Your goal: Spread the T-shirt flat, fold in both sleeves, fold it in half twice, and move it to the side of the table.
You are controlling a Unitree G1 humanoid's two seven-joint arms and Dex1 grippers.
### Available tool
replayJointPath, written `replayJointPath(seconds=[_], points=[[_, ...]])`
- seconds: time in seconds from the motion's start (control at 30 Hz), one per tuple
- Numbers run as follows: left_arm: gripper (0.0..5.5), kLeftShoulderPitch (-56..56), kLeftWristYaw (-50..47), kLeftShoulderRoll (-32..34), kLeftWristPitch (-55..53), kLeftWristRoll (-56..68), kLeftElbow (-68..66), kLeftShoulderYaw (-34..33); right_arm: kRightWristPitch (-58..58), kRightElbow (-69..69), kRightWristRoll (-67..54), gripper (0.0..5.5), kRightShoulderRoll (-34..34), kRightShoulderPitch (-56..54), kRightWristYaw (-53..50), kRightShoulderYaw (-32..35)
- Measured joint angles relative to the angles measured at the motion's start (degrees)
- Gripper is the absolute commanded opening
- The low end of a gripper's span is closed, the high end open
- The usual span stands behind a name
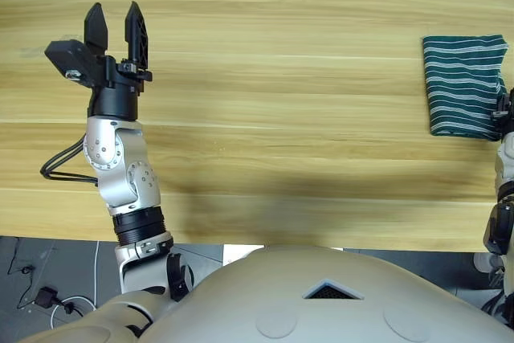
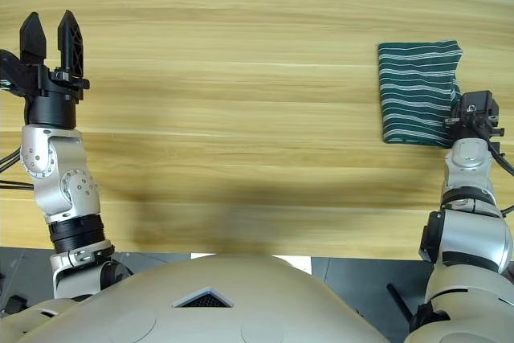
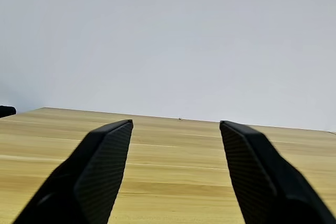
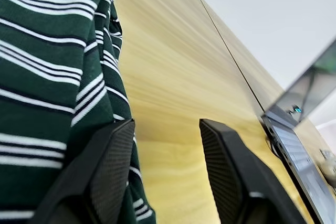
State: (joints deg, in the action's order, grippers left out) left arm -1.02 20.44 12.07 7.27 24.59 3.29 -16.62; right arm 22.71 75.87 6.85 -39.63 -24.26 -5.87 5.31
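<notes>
The T-shirt (image 2: 418, 90), dark green with thin white stripes, lies folded into a small rectangle on the right side of the wooden table (image 1: 281, 118). My right gripper (image 2: 475, 108) sits at the shirt's near right corner. In the right wrist view it (image 4: 167, 121) is open, with one finger (image 4: 113, 166) against the edge of the striped cloth (image 4: 47, 77) and bare wood showing in the gap. My left gripper (image 1: 115, 18) is held up over the left part of the table, far from the shirt, open and holding nothing (image 3: 176, 123).
A wide stretch of bare wood lies between the two arms. A laptop (image 4: 304, 135) stands near the table's right end beyond the shirt. Cables (image 1: 48, 295) lie on the floor below the table's near edge at the left.
</notes>
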Motion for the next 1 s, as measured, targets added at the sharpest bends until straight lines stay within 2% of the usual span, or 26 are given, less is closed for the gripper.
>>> replayJointPath(seconds=[0.2,0.4,0.53,0.63,0.77,0.87,1.0], points=[[3.08,0.0,0.1,-1.6,0.1,-0.9,-1.2,2.1,2.9,-1.4,0.7,2.27,1.1,-0.9,-3.2,0.1],[3.08,0.0,0.2,-1.8,0.7,-1.0,-1.8,2.6,10.8,-5.8,1.6,2.27,1.0,-3.1,-9.8,1.2],[3.08,0.1,-2.4,-3.5,2.0,-3.8,0.3,3.9,20.2,-21.7,3.7,2.27,0.2,-3.3,-17.9,2.5],[3.08,-1.5,-7.7,-6.4,4.4,-11.2,1.0,7.4,24.1,-35.1,1.4,2.27,10.8,-0.9,-14.9,-1.0],[3.08,-4.3,-12.6,-10.1,8.9,-19.6,-3.9,12.4,26.7,-38.0,-5.8,2.27,28.9,0.9,-4.4,-9.5],[3.08,-1.5,-12.5,-10.1,12.9,-23.3,-8.3,14.9,27.4,-38.8,-7.7,2.27,32.1,5.2,0.9,-10.9],[3.08,-2.0,-14.6,-8.2,19.1,-27.8,-11.8,15.0,26.6,-38.7,-9.6,2.27,32.5,7.3,3.2,-8.2]])
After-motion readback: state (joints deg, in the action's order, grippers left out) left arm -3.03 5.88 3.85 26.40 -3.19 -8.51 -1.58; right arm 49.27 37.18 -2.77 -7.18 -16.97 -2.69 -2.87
